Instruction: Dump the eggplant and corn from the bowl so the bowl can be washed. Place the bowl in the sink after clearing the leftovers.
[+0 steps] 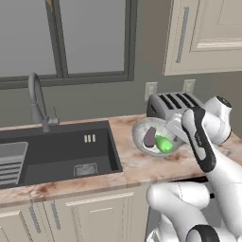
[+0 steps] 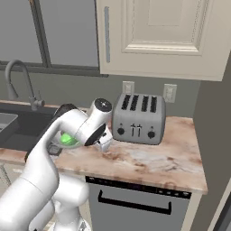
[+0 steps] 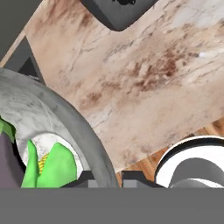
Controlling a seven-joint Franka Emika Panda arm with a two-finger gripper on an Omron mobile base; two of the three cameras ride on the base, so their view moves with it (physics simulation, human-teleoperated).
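On the marbled counter (image 1: pixel 137 165), listed from left to right as the left base view gives them:

Sink (image 1: pixel 61 156): dark recessed basin set into the counter, gooseneck faucet (image 1: pixel 38 101) at its back edge, a lighter slotted basket (image 1: pixel 12 163) at its left end. Nothing of the task lies in it.

Bowl (image 1: pixel 142 130): pale grey-white, lifted off the counter and tilted so its inside faces the camera, just right of the sink and in front of the toaster (image 1: pixel 172 106).

Eggplant (image 1: pixel 150 137): dark purple piece resting inside the tilted bowl, left of the corn and touching it.

Corn (image 1: pixel 164 143): bright green lump, low in the bowl, nearest the gripper.

Gripper (image 1: pixel 176 132): at the bowl's right rim, fingers closed on that rim; the bowl hangs from this grip.

Right base view: the arm covers most of the bowl; a patch of the green corn (image 2: pixel 68 139) shows behind the forearm, and the full front of the four-slot toaster (image 2: pixel 137 118) with two wall outlets above it is plain here.

Hand view: the bowl rim (image 3: pixel 83 131) runs down between the two finger tips (image 3: pixel 87 179), confirming the pinch; the corn (image 3: pixel 50 168) with its yellowish kernels lies just inside the rim, a sliver of eggplant (image 3: pixel 6 164) at the far left edge.
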